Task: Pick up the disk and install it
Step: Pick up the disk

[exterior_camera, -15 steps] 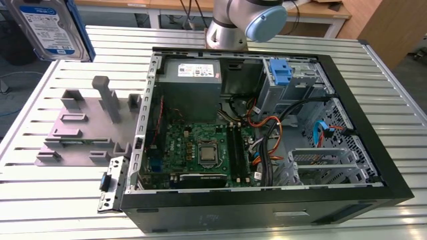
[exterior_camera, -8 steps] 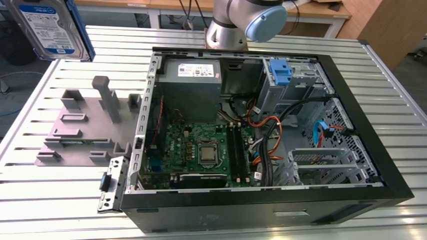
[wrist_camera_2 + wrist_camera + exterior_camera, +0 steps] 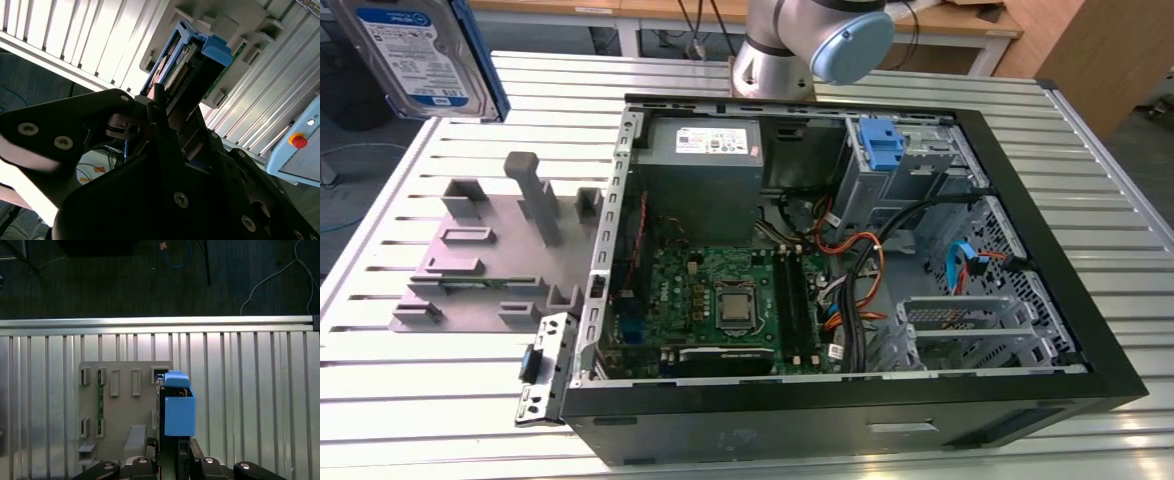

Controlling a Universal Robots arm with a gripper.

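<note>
Pincer (image 3: 169,442) clamped on disk (image 3: 179,412), edge-on above grey fixture (image 3: 125,405).

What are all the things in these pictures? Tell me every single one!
disk: one, silver with a blue bracket, held in the air at the exterior view's left
holder: one, grey, on the table beside the case
case: one, black, open, on the table
board: one, green, inside the case
power box: one, grey, inside the case
latch: one, blue, inside the case
cables: several, orange, blue and black, inside the case
table: one, silver slats, under the case
button box: one, pale with a red button, beyond the table
arm: one, grey and blue, behind the case
gripper: one, black, shut on the disk
</note>
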